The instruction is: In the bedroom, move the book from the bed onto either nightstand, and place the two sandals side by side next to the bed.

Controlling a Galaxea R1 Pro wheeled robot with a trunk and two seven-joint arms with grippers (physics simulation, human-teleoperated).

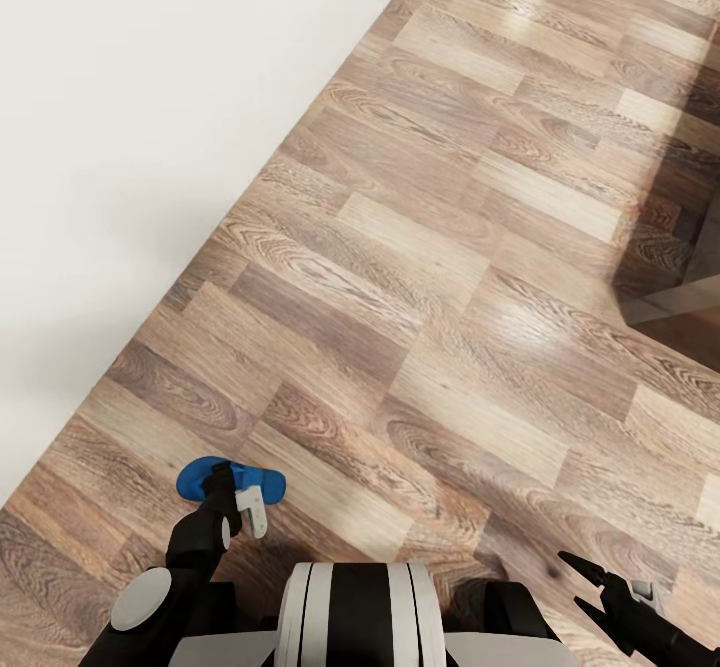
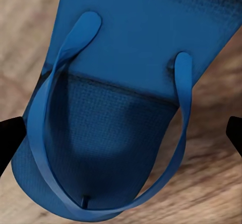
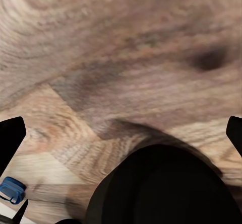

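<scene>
**Blue sandal at the left gripper, on the plank floor**

Wood planks fill the ground here, light brown with heavy swirling grain and a soft sheen, the floor running diagonally against a plain white wall. At the head view's right edge a dark shape is cut off; hard to say what it is.

The sandal is flat, bright blue, rounded at the end, and the left gripper covers its middle. Up close, the sandal shows a finely dotted footbed and smooth Y-shaped straps arching over it, lying on the floor. The black fingertips sit wide at either side; whether they actually clamp it, I cannot tell.

The left arm reaches forward and down, elbow bent. The right gripper hangs low by the base, fingers spread apart with nothing between them. In its own camera, blurred wood grain, a dark rounded mass, and a small blue corner of something.
</scene>
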